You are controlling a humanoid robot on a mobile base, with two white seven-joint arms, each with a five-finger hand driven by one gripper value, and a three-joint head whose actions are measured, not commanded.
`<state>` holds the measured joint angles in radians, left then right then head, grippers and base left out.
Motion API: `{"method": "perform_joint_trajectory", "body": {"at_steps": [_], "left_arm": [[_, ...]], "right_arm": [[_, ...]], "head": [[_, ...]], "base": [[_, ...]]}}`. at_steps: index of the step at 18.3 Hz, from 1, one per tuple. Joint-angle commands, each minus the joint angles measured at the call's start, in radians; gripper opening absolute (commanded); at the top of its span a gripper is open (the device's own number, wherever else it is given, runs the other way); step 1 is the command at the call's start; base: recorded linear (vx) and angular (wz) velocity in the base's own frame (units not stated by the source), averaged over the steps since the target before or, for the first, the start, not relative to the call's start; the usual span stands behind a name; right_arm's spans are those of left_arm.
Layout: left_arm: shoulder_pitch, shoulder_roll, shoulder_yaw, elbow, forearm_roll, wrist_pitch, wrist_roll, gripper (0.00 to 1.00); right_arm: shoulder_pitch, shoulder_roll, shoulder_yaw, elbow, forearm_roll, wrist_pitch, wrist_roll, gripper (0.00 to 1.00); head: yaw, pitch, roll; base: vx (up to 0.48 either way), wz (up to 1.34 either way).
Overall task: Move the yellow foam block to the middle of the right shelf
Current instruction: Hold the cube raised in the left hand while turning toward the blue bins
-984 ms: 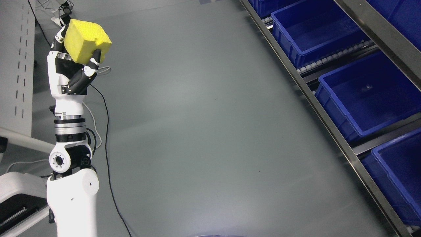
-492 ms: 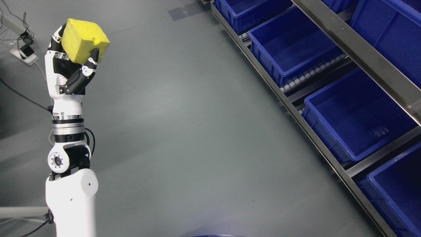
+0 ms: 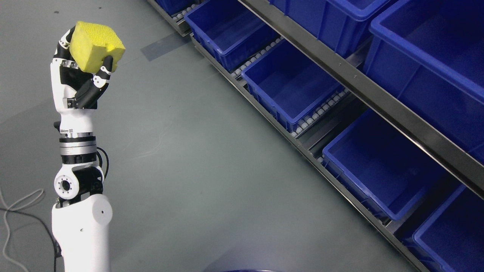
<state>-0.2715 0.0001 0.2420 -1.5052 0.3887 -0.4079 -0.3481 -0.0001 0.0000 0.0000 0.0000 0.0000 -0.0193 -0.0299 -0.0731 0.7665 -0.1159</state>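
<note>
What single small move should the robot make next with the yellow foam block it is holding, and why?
Probably carry the block rightward toward the shelf. The left hand grips the yellow foam block upright at the far left, over bare floor, while the blue bins and the shelf rail lie well off to the right, so the gap must close before any release.

Bright yellow cube-shaped foam block [image 3: 96, 46], porous sponge texture, edges slightly squashed. Tilted, one corner pointing toward the shelf side. Held up in the air at upper left, clamped by the left hand [image 3: 77, 81], black-and-white fingers [image 3: 106, 68] pressing its lower face. Well apart from the metal shelf rack [image 3: 372, 100] on the right, over grey floor.
</note>
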Motion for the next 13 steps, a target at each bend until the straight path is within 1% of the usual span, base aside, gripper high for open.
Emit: {"method": "perform_joint_trajectory", "body": {"at_steps": [1,4,7,10,13], "left_arm": [[0.000,0.017,-0.004,-0.006,0.001,0.001,0.000,0.34],[0.000,0.017,-0.013,-0.006,-0.001,0.001,-0.002,0.33],[0.009,0.017,-0.056,-0.027,-0.001,0.001,-0.003,0.33],[0.017,0.017,-0.107,-0.069,-0.001,0.001,-0.002,0.33],[0.025,0.017,-0.150,-0.125,-0.002,0.001,-0.005,0.33]], "right_arm": [[0.025,-0.017,-0.012,-0.017,0.003,-0.001,0.001,1.00],[0.023,-0.017,-0.012,-0.017,0.003,-0.001,0.001,1.00],[0.023,-0.017,-0.012,-0.017,0.003,-0.001,0.001,1.00],[0.023,-0.017,-0.012,-0.017,0.003,-0.001,0.001,1.00],[0.023,-0.017,-0.012,-0.017,0.003,-0.001,0.001,1.00]], "head": [[0.0000,0.000,0.000],[0.0000,0.000,0.000],[0.0000,0.000,0.000],[0.0000,0.000,0.000],[0.0000,0.000,0.000]], "base": [[0.419,-0.44],[0.407,-0.45],[0.370,-0.48],[0.343,-0.49],[0.251,-0.49]]}}
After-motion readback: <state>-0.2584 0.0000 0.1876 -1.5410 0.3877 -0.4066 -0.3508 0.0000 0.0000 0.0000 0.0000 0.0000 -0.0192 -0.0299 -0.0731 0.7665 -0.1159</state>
